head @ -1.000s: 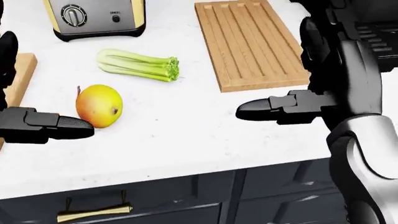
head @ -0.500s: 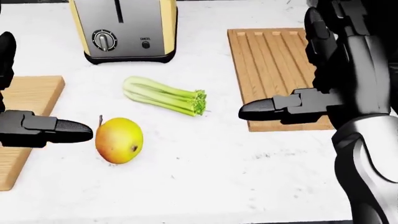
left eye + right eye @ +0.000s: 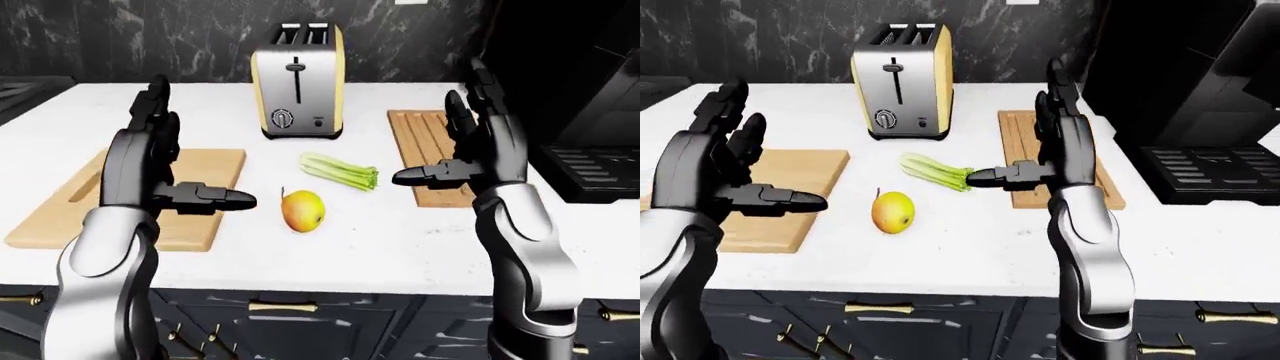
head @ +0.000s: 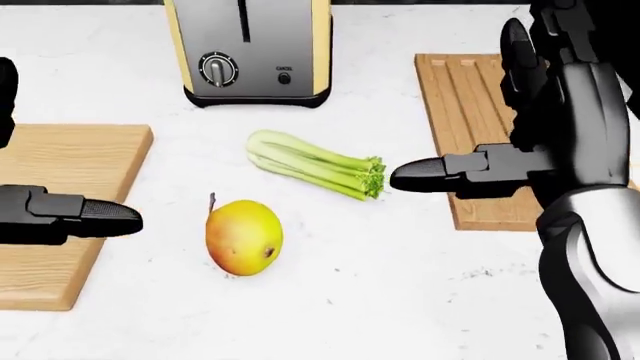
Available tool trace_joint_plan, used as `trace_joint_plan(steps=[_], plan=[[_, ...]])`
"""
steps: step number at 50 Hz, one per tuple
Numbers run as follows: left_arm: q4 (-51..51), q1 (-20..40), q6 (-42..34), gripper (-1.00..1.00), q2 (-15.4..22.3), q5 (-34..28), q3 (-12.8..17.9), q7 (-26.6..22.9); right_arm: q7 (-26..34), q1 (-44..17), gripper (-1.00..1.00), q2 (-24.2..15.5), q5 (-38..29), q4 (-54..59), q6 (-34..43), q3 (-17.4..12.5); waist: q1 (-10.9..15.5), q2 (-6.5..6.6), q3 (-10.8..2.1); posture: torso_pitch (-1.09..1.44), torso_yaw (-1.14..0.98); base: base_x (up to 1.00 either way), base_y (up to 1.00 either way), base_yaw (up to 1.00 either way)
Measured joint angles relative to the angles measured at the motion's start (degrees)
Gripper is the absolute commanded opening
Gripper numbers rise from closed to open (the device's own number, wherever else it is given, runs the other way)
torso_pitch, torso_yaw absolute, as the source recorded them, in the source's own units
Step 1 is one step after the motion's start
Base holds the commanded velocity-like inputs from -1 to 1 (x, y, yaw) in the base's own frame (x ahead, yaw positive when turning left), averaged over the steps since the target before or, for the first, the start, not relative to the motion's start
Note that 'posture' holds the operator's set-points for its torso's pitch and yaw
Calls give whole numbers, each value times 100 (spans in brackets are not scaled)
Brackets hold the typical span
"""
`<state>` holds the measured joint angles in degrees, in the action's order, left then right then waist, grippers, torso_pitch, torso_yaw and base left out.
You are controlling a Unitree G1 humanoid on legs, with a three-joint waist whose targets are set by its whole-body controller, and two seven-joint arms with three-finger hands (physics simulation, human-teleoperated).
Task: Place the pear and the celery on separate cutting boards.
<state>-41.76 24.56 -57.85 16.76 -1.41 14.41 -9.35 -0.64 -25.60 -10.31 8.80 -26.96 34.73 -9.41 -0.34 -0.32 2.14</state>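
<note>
A yellow-red pear (image 4: 243, 237) lies on the white counter, with a celery bunch (image 4: 315, 165) just up and right of it. A plain wooden cutting board (image 4: 60, 187) lies at the left and a grooved one (image 4: 480, 127) at the right. My left hand (image 3: 170, 161) hovers open over the left board's right part, thumb pointing toward the pear and short of it. My right hand (image 3: 470, 142) hovers open over the grooved board's left edge, its thumb tip close to the celery's leafy end. Neither hand holds anything.
A silver-and-yellow toaster (image 4: 250, 49) stands above the celery, between the boards. A black marble wall (image 3: 150, 37) backs the counter. A dark appliance (image 3: 590, 161) stands at the right. Dark drawers with brass handles (image 3: 280, 306) sit below the counter edge.
The whole head view has shifted: pear, celery, toaster and boards slid down and right, and the counter edge and drawers left the view. Both hands stay open.
</note>
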Motion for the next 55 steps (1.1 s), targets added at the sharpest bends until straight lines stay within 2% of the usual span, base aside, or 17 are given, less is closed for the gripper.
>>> trace_joint_plan(steps=[3, 7, 9, 12, 16, 18, 19, 20, 22, 25, 26, 28, 32, 35, 46, 52, 55], plan=[[-57, 117, 72, 100, 44, 0, 35, 22, -9, -145, 100, -46, -1, -85, -38, -16, -10, 124, -21, 0, 0, 14, 15, 0], [-18, 203, 127, 100, 101, -44, 49, 57, 20, -152, 100, -16, 16, -141, -226, 44, -17, 481, -24, 0, 0, 14, 14, 0], [71, 162, 84, 100, 105, -69, 82, 67, 38, -101, 100, 26, 54, -92, -157, 121, 9, 435, 46, 0, 0, 15, 10, 0], [154, 171, 15, 100, 104, -103, 60, 79, 29, -62, 100, 41, 101, 25, -71, 100, 12, 368, 36, 0, 0, 2, 0, 0], [136, 179, 103, 100, 97, -109, 61, 73, -57, -87, 100, 13, 165, -14, -85, 42, 58, 60, 94, 0, 0, 0, 0, 0], [121, 129, 101, 100, 98, -114, 87, 67, -59, -89, 100, 1, 130, -27, -144, 106, 109, -163, 77, 0, 0, 17, 0, 0], [127, 68, 84, 100, 43, -115, 73, 63, -47, -39, 100, 8, 114, -7, -152, 125, 91, -145, 127, 0, 0, 32, 0, 0], [132, -2, 38, 100, 9, -102, 40, 49, -23, 45, 100, 15, 87, 17, -171, 141, 65, -58, 190, 0, 0, 35, 0, 0], [87, -35, -39, 100, 8, -66, 13, 10, 9, 99, 100, 25, 47, 15, -126, 114, 17, 103, 207, 0, 0, 34, 0, 0], [-60, 3, 35, 100, 27, -52, 25, -5, 5, 59, 100, 49, -12, 10, -147, 59, -9, 350, 80, 0, 0, 17, 0, 0], [-119, 22, 89, 100, 46, -61, 56, 0, 0, 16, 100, 71, -9, -27, -176, 48, -17, 393, 1, 0, 0, 0, 0, 0], [-160, 4, 186, 100, 48, -103, 109, 27, -3, 14, 100, 90, 10, -78, -195, 93, -31, 294, -34, 0, 0, 0, 0, 0], [41, -52, 148, 100, 7, -162, 61, 53, 6, 81, 100, 92, 32, 28, -113, 154, 2, 109, -12, 0, 0, 0, 0, 0], [120, -81, 80, 100, -11, -177, 31, 33, 30, 192, 100, 49, -175, 195, -135, 269, 16, 32, -8, 0, 0, 0, 0, 0], [-87, -135, 99, 100, -2, -173, 75, -32, 648, -505, 100, -43, -1254, 173, 640, 470, 36, 76, -27, 0, 0, 0, 0, 0], [-31, -130, 89, 100, -14, -207, 89, -33, 955, -608, 100, -10, -1745, 412, 711, 635, 38, 73, -4, 0, 0, 0, 0, 0], [26, -89, 88, 100, -10, -206, 63, -36, 1123, -862, 100, 24, -2022, 707, 817, 695, 28, 83, 18, 0, 0, 0, 0, 0]])
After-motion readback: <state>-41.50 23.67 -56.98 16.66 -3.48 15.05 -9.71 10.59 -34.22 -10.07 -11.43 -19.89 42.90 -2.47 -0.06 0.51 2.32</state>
